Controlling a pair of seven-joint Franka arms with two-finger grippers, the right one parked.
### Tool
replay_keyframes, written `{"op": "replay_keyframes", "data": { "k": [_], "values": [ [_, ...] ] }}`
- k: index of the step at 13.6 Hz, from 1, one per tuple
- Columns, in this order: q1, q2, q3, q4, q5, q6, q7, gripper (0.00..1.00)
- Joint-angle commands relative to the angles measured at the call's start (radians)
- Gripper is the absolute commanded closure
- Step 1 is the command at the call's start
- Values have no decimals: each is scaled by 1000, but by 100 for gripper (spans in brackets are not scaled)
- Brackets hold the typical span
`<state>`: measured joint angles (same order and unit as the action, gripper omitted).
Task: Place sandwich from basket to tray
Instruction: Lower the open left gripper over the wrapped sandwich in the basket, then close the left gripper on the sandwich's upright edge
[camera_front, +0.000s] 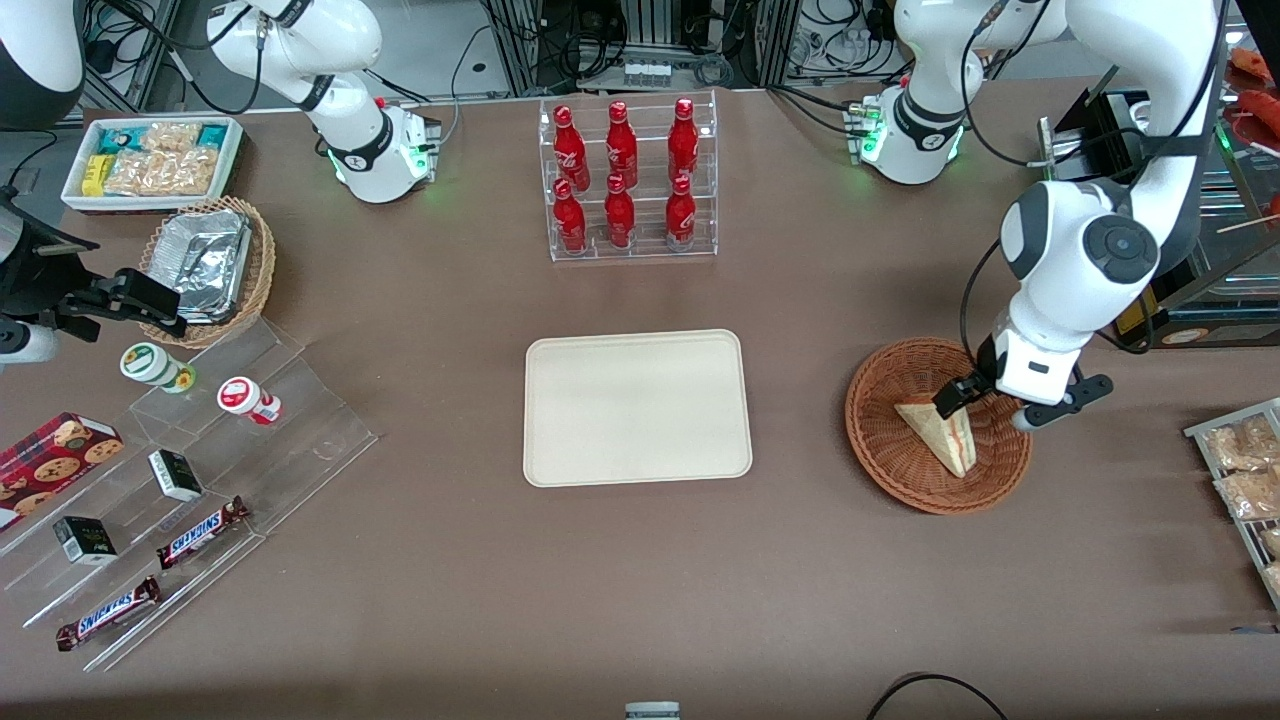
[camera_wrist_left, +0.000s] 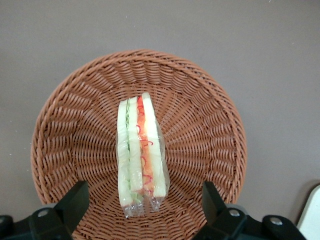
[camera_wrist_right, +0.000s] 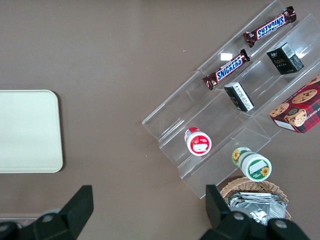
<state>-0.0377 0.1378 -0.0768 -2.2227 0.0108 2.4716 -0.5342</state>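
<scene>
A wrapped triangular sandwich (camera_front: 942, 434) (camera_wrist_left: 141, 150) with red, orange and green filling lies in the reddish-brown wicker basket (camera_front: 890, 450) (camera_wrist_left: 75, 115) toward the working arm's end of the table. My left gripper (camera_front: 990, 402) (camera_wrist_left: 144, 200) hovers just above the basket, open, its fingers (camera_wrist_left: 75, 200) wide apart on either side of the sandwich's wrapped end and not touching it. The cream tray (camera_front: 637, 407) (camera_wrist_left: 311, 215) lies bare in the middle of the table, beside the basket.
A clear rack of red bottles (camera_front: 627, 180) stands farther from the front camera than the tray. A wire rack of bagged snacks (camera_front: 1245, 480) sits at the working arm's table edge. Acrylic steps with candy bars (camera_front: 200, 530), a foil-tray basket (camera_front: 205, 265) and a snack bin (camera_front: 150, 160) lie toward the parked arm's end.
</scene>
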Motion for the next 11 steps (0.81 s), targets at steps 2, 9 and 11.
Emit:
{"op": "replay_keyframes", "data": {
  "k": [2,9,11],
  "values": [
    [-4,52,-1,-2,11,39,-26,0],
    [-5,127,-1,-6,12,84,-24,0],
    [-5,140,-1,-5,12,90,-24,3]
  ]
}}
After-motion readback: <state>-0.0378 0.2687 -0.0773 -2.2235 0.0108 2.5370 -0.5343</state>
